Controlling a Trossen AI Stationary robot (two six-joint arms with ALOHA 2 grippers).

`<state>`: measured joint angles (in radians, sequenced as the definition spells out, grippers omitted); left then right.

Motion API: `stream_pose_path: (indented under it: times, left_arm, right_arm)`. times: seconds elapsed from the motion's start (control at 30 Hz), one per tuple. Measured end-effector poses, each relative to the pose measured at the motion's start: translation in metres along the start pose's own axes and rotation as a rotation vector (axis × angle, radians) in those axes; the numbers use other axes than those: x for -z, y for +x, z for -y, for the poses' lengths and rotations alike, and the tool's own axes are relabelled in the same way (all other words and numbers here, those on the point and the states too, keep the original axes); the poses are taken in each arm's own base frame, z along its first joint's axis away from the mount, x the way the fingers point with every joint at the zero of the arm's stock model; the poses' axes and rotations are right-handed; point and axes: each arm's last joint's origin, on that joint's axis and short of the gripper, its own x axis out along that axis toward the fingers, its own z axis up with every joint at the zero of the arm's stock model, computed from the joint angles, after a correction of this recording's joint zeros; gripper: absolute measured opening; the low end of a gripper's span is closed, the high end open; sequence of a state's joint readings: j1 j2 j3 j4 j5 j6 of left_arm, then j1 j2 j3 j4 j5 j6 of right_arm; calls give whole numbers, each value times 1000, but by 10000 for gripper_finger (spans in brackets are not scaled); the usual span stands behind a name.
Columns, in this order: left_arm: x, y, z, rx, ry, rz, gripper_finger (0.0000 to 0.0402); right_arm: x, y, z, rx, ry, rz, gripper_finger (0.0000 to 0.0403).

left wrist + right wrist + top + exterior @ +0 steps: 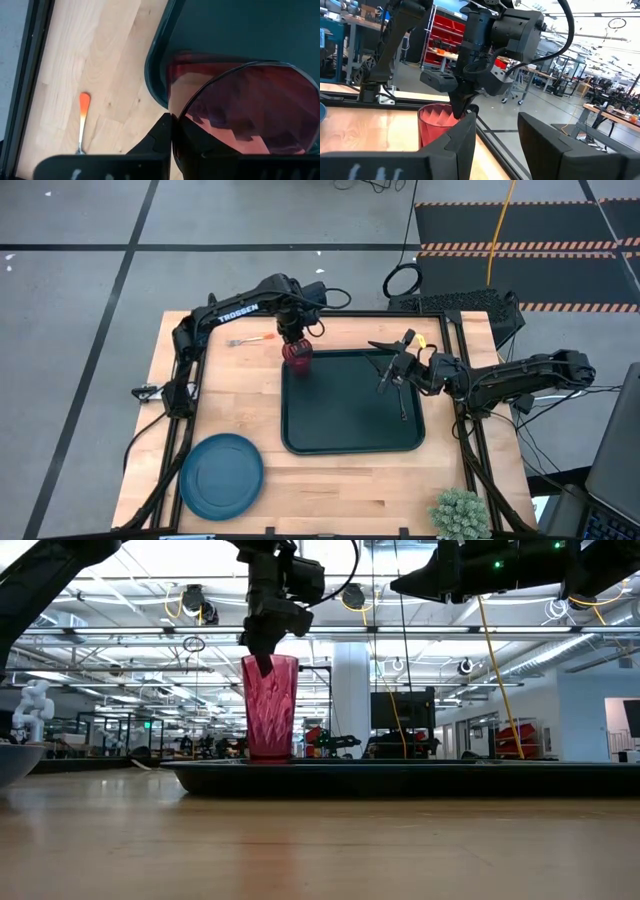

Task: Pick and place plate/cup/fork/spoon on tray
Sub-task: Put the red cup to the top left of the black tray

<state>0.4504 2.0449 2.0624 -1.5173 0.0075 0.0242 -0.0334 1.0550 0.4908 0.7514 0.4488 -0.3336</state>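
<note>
Gripping the ribbed red translucent cup [298,359] by its rim, left end effector [292,340] stands it upright at upper left of the dark rectangular tray [345,442]; right end effector [390,376] hovers open.

Pale blond woodgrain on the counter [330,480], framed in black rails. Dark green-black tray [350,430], plain, no pattern. Red see-through cup [270,705] with a faceted, ribbed look, sitting at the tray's 10 o'clock corner. Solid blue plate [221,471] down at 7 o'clock on the counter. Orange-red handle fading to silver on the fork [252,339]. Both arms matte black, white lettering on the left one. Fuzzy green plant [461,513] at 5 o'clock. Orange-and-black striped mats on the grey floor.
</note>
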Motion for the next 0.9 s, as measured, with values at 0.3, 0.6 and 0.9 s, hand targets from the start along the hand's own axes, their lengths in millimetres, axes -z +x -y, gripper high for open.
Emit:
stream_pose_path:
  times: [0.3, 0.6, 0.9]
  left_arm:
    - [0, 0, 1, 4, -3, 0, 17]
    - [0, 0, 11, 25, 20, 3, 28]
    - [0, 0, 14, 26, 28, 4, 17]
  right_arm:
    - [0, 0, 0, -1, -1, -2, 141]
    - [2, 0, -1, -8, -11, -21, 141]
    - [2, 0, -1, -8, -10, -20, 141]
